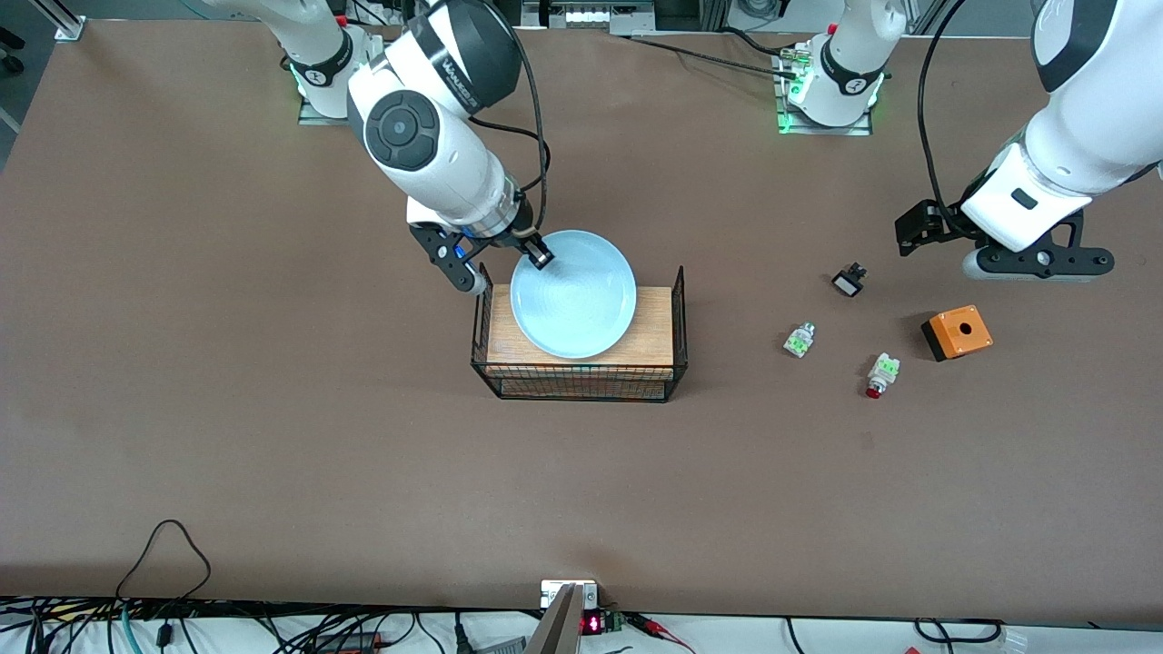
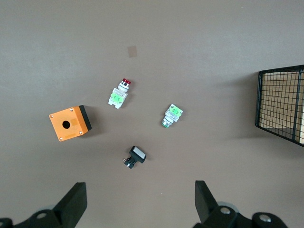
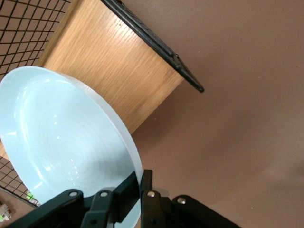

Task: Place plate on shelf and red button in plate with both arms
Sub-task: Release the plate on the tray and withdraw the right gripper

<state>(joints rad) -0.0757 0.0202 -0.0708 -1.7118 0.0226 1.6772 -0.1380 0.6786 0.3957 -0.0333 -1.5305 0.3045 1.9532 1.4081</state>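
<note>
Meanwhile, right hand (image 1: 539, 255) clamped on plate (image 1: 572, 292) over wire rack (image 1: 677, 313); left hand (image 1: 999, 250) wide above orange box (image 1: 956, 332).

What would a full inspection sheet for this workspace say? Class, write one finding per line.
Surface: brown table, one small pale mark near the parts.
Plate: over the wooden shelf of the wire rack, its rim gripped by the right gripper; whether it rests on the shelf cannot be told.
Red button: on the table toward the left arm's end, untouched.
Clutter: orange box, white-green part, black part, all beside the red button.
Grippers: right gripper shut on the plate; left gripper open, over the table above the black part.
Cables: bundle along the table's near edge; black cable on each arm.
Surroundings: small red display at the near edge.
</note>
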